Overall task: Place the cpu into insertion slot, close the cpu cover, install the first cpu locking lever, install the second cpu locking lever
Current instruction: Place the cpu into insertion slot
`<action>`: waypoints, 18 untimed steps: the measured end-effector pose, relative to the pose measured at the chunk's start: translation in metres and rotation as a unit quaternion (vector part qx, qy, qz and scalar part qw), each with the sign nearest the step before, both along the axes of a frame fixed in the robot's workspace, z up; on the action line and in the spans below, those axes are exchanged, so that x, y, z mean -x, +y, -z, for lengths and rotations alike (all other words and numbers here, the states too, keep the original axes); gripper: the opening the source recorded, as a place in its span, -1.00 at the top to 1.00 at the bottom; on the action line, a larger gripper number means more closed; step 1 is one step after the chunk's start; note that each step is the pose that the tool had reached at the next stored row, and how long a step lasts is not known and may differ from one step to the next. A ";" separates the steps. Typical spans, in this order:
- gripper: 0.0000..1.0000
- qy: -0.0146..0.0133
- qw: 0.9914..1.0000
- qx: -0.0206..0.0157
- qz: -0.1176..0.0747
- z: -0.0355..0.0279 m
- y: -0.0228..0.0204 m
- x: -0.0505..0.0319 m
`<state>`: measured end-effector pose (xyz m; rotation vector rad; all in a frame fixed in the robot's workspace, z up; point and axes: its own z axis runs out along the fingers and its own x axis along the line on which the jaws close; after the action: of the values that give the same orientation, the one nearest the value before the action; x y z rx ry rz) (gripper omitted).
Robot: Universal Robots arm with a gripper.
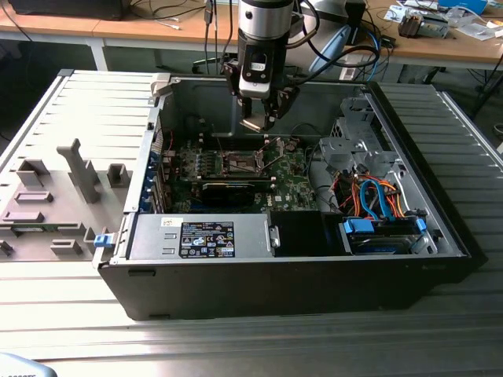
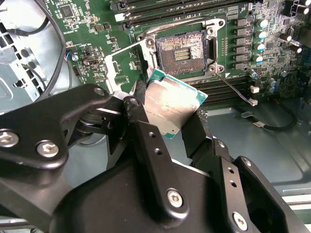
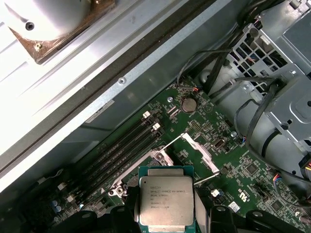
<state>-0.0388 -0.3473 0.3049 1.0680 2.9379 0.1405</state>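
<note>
An open computer case (image 1: 275, 259) lies on a slatted table (image 1: 236, 345), its green motherboard (image 1: 297, 187) exposed. The arm's gripper (image 1: 258, 119) hangs over the board, its fingers (image 2: 148, 141) clamped on the edges of the cpu (image 2: 172, 104). The chip is held clear of the bare insertion slot (image 2: 182, 48) nearby. The cpu cover (image 2: 124, 60) appears swung open beside the slot.

A: What sort of place are you in?
B: I'm in a lab or workshop. There's an open PC case (image 1: 275, 287) on a ribbed metal table (image 1: 236, 345).
A: Anything else that shows it?
B: Wooden desks (image 1: 149, 31) behind, strewn with cables (image 1: 169, 9) and loose parts (image 1: 424, 23). Grey fixture blocks (image 1: 78, 169) beside the case.
</note>
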 end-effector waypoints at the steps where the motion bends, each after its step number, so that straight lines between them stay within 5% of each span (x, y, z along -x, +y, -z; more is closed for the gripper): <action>1: -0.08 0.000 1.000 0.000 0.000 0.0000 0.0000 0.0000; 18: -0.08 0.000 1.000 0.000 0.016 0.0010 0.0000 0.0000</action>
<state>-0.0388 -0.3473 0.3039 1.1145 2.9189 0.1395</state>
